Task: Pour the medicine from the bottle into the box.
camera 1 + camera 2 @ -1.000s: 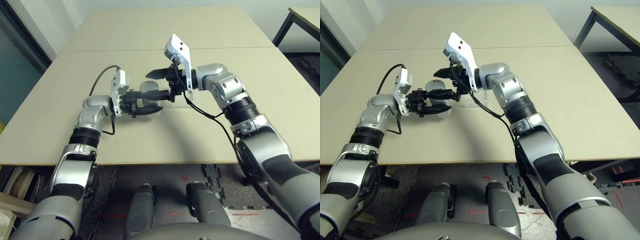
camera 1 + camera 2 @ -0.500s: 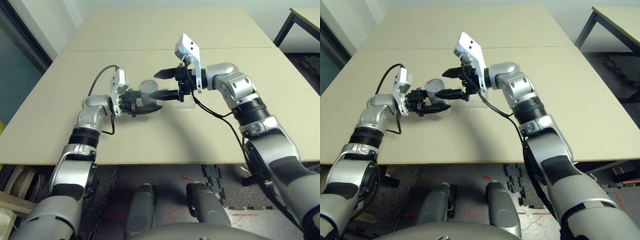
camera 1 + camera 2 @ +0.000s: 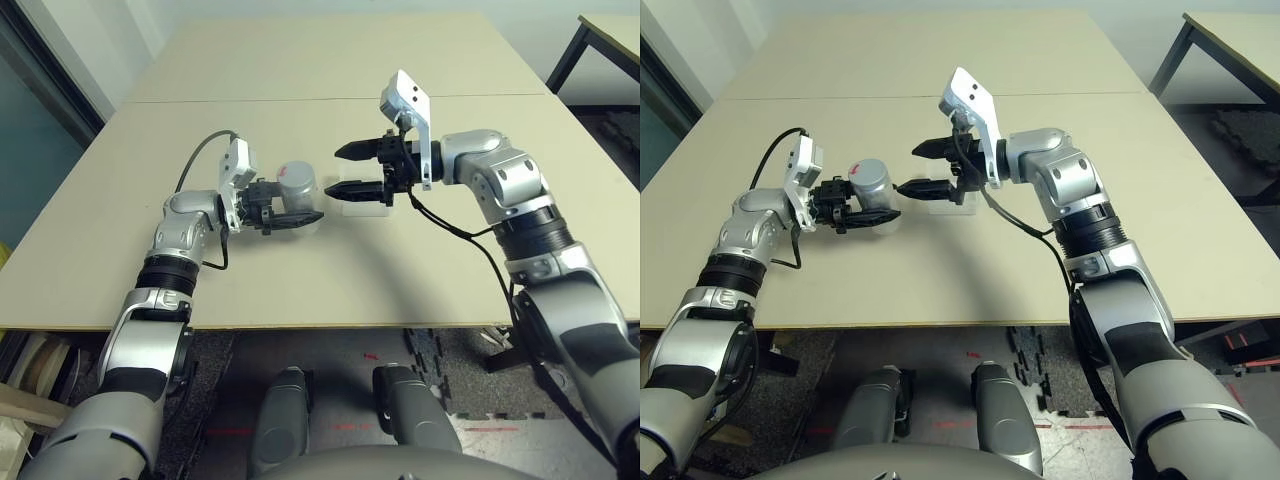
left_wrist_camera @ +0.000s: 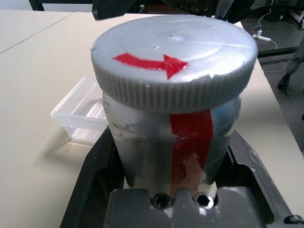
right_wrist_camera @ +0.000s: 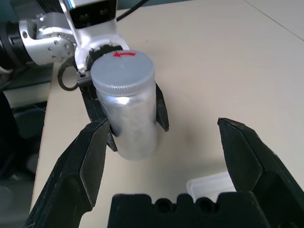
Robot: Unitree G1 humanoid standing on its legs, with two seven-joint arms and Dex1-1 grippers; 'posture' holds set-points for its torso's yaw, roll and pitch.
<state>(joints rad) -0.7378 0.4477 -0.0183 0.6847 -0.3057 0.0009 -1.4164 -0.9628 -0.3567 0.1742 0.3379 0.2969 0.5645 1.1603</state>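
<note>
Bottle gripped, cap on, nothing poured.
Left gripper [image 3: 300, 214] clenched the bottle [image 3: 296, 186]; right gripper [image 3: 347, 170] gaped; the box [image 4: 81, 110] waited.

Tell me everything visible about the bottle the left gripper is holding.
The bottle is a small silver-grey cylinder, metallic-looking, with a wide grey ribbed screw cap bearing a red arrow; a strip of red tape runs down its side. The cap is still on. It stands upright, clamped low on its body between the black fingers of the left gripper, above the beige table. The open right gripper faces it without touching. The clear plastic box lies just beyond.
</note>
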